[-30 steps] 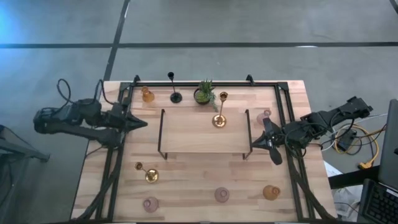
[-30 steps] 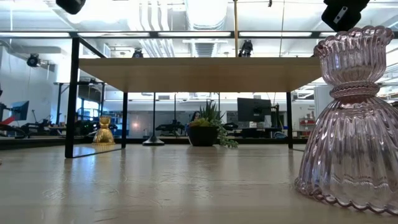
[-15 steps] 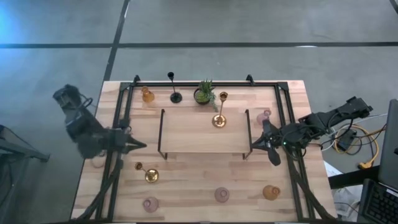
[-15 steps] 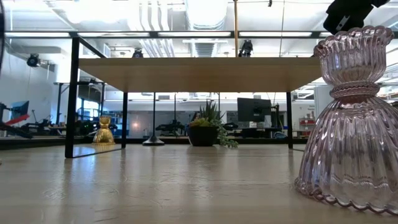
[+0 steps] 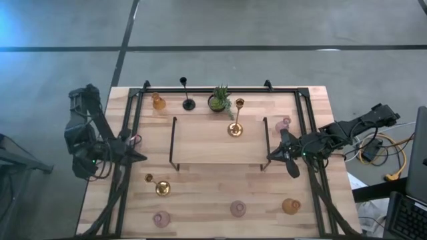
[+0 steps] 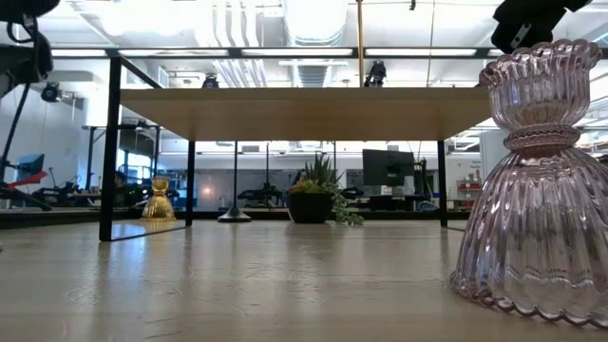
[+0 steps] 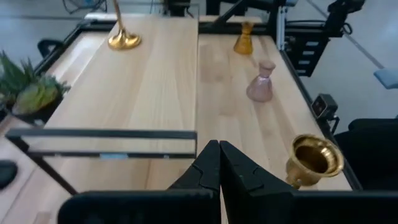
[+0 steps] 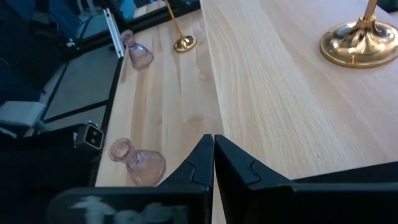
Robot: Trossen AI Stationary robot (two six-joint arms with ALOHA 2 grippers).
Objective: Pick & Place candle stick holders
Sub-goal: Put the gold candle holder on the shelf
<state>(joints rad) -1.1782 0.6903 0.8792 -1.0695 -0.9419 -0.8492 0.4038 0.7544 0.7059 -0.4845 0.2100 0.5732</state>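
The left pincer hangs closed and empty over the desk's left edge, with a gold holder just in front of it near the front-left corner. To lift that holder well, the pincer would likely need to open first, come down square on the slim stem and close there, not on the wide base. An amber holder and a black holder stand at the back edge, a second gold holder on the raised shelf. Pink holders and another amber one sit along the front edge. The right pincer is closed and empty at the shelf's right end, beside a pink holder by the right rail. The low view shows only one pink holder up close; parts of both arms show at its top corners.
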